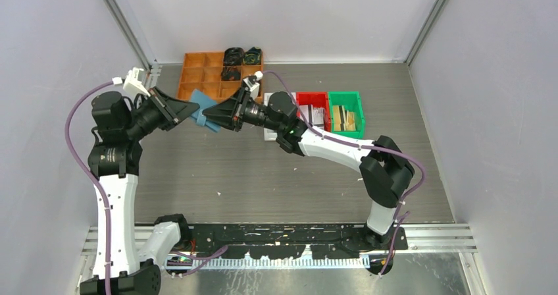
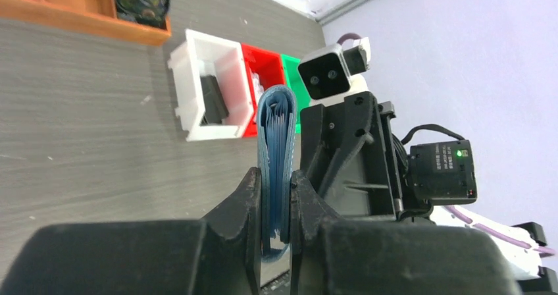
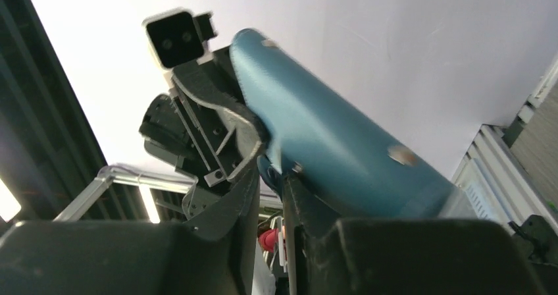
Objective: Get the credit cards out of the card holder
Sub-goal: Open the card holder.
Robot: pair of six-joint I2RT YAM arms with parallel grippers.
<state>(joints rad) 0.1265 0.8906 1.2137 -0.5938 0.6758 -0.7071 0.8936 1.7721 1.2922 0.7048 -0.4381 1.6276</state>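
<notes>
The left hand (image 2: 276,180) is clamped tight on one edge of the card holder (image 2: 276,127), holding it upright in the air above the counter (image 1: 263,176). The right hand (image 3: 271,170) sits at the holder's opposite edge with its jaws nearly together. Whether they pinch a card I cannot tell. No credit cards show outside the holder, so the whole removal looks yet to be done.

Card holder (image 2: 276,143): lower edge hidden between left gripper (image 2: 273,176) fingers. Credit cards inside: not distinguishable. Right wrist view: holder surface blurred.
</notes>
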